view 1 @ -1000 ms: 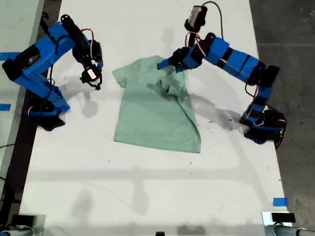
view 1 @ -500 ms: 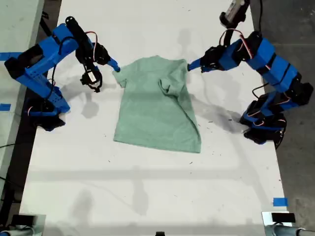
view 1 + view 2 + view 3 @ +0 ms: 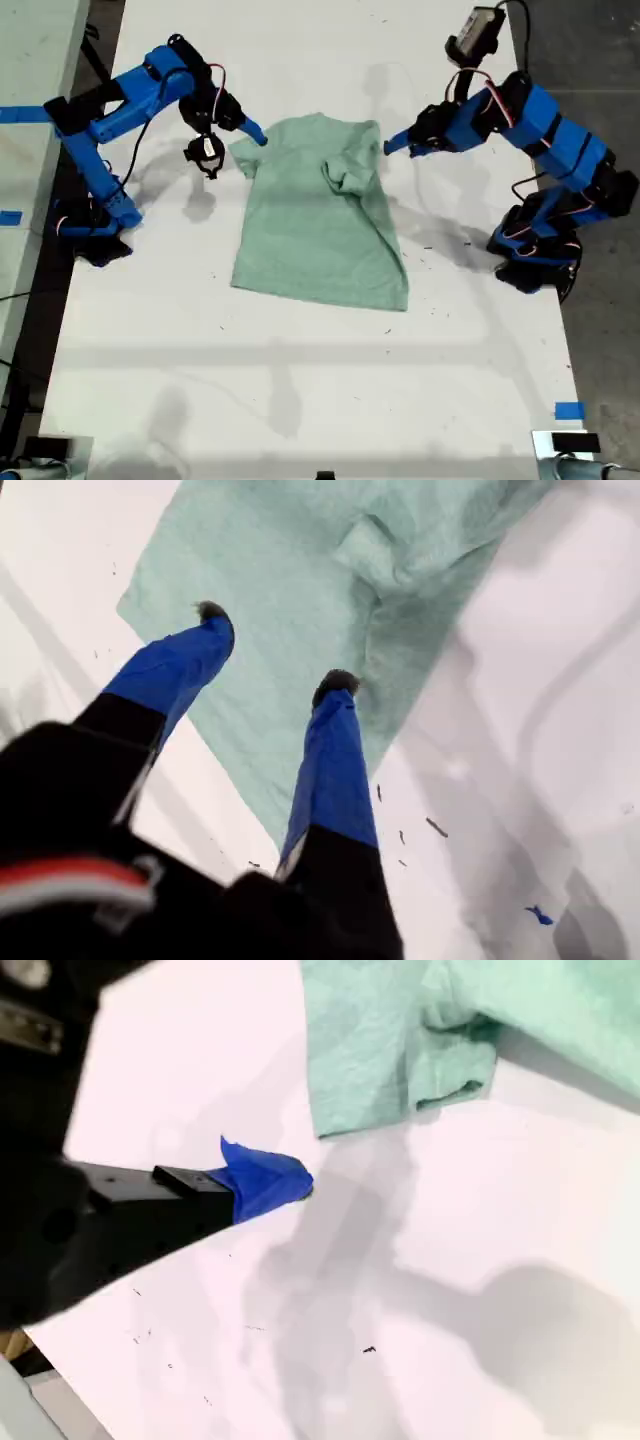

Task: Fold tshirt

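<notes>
The pale mint-green tshirt (image 3: 315, 225) lies flat mid-table, neck towards the far edge. Its sleeve (image 3: 345, 172) on the exterior view's right is folded in over the chest, and the other sleeve (image 3: 243, 157) sticks out. My first gripper (image 3: 390, 147), on the exterior view's right arm, hovers just off the shoulder corner. It is open and empty, its two fingers spread before the cloth (image 3: 300, 600) in the first wrist view, first gripper (image 3: 275, 645). My second gripper (image 3: 257, 136) sits at the outstretched sleeve (image 3: 450, 1060). Only one blue tip of the second gripper (image 3: 290, 1182) shows, above bare table.
The white table (image 3: 300, 380) runs well beyond the shirt on all sides. Both arm bases (image 3: 95, 225) (image 3: 535, 262) stand near the table's side edges in the exterior view. A strip of blue tape (image 3: 568, 410) marks the near corner on the exterior view's right.
My first gripper let go of the folded sleeve and drew back towards the exterior view's right. My second gripper swung in from the exterior view's left to the outstretched sleeve.
</notes>
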You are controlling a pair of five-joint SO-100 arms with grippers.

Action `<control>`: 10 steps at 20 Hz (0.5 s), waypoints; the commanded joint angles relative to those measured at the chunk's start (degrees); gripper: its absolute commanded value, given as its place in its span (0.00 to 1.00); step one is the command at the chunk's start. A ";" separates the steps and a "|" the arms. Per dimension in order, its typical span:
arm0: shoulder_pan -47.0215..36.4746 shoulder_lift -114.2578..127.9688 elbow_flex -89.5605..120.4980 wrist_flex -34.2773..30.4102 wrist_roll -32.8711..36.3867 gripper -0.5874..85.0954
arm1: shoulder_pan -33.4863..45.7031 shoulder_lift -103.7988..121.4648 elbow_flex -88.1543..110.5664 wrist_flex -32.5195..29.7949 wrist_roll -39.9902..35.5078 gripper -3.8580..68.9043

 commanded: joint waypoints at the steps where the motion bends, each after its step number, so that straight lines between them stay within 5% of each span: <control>1: -4.22 -5.98 -2.29 -4.92 2.11 0.44 | -1.93 3.25 -0.44 -2.02 1.23 0.29; 6: -7.73 -21.71 -8.96 -9.23 3.69 0.42 | -3.78 6.77 3.08 -2.46 2.90 0.28; 10: -7.73 -27.33 -14.41 -8.09 3.87 0.02 | -3.52 11.87 8.70 -3.43 3.69 0.25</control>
